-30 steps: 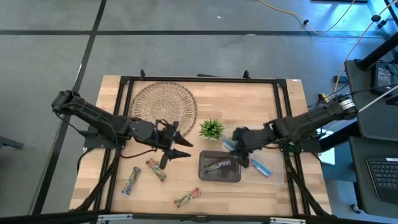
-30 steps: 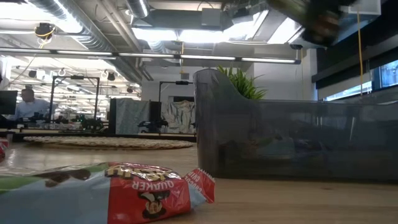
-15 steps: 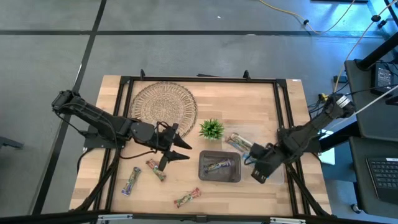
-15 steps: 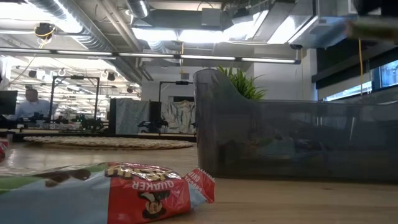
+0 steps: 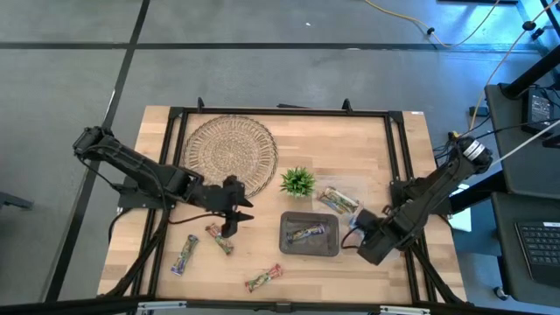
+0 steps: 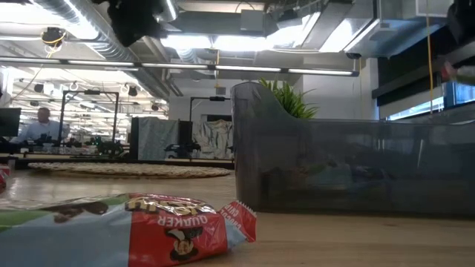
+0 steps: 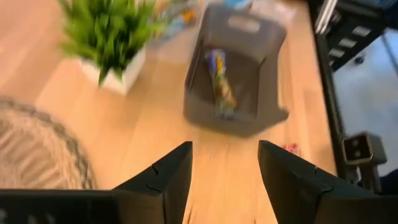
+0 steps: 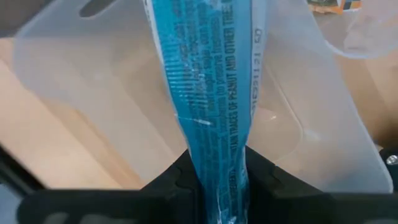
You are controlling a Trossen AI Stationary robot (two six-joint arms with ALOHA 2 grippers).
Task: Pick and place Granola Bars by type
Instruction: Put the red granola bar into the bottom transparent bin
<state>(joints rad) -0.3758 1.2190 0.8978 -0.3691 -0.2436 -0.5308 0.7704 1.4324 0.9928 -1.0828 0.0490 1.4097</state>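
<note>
Light wooden tabletop (image 5: pixel 367 166) inside black metal frame, grey floor around; open workshop room beyond in low view, seated person (image 6: pixel 41 126) far off at a desk.

Near edge: red, green and tan wrapped granola bar (image 5: pixel 264 278) lying flat, filling the low view foreground (image 6: pixel 122 226). Just behind it, toward the left side, green-and-silver wrapped bar (image 5: pixel 185 254) and red-and-tan wrapped bar (image 5: pixel 220 239), both flat on the wood, apart from each other.

Middle, near side: dark grey translucent plastic bin (image 5: pixel 332 248) holding one multicoloured wrapped bar (image 5: pixel 307 234); same bin and bar seen in left wrist view (image 7: pixel 219 84). Clear plastic tray (image 8: pixel 311 124) just beside the bin on its right.

Right gripper (image 5: pixel 369 243) low over the clear tray, fingers pinched tight on blue shiny wrapped bar (image 8: pixel 208 112); bar hanging over the tray, contact with tray floor not discernible.

Left gripper (image 5: pixel 232 217) just behind the red-and-tan bar, angled forward and down, fingers (image 7: pixel 163 180) parted to a middling gap, nothing between them.

Farther back: tan-and-silver wrapped bar (image 5: pixel 337 200) in a second clear tray, small green potted plant (image 5: pixel 298 182) between it and the round woven straw mat (image 5: pixel 229 149) at far left.
</note>
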